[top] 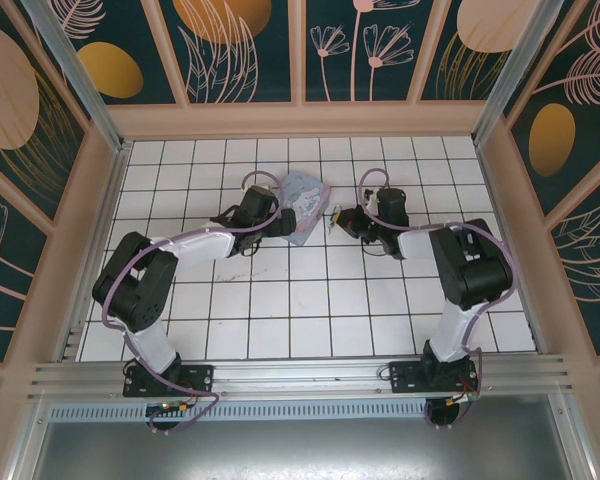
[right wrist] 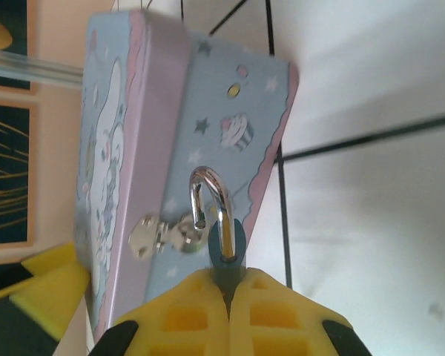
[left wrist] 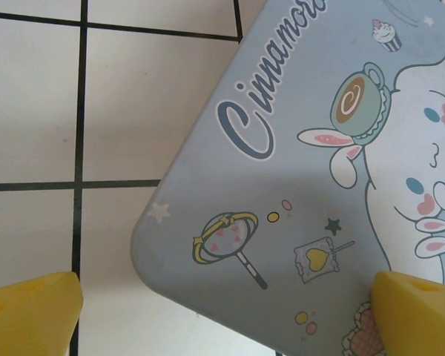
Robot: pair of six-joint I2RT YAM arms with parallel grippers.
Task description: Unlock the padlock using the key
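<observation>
White tiled table (top: 280,320) below me: my right fingers (right wrist: 193,311) pinch the padlock (right wrist: 234,239) by its blue body, against the cartoon tin (right wrist: 208,111). My left fingers (left wrist: 30,311) are spread wide above the tin's lid.

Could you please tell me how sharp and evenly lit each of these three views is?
Left wrist: tin box sharp, soft shadow across its lower half, yellow fingertips blurred. Right wrist: glare on the padlock shackle, the latch beside it out of focus. Top external: even light, no harsh shadows, small parts hard to resolve.
</observation>
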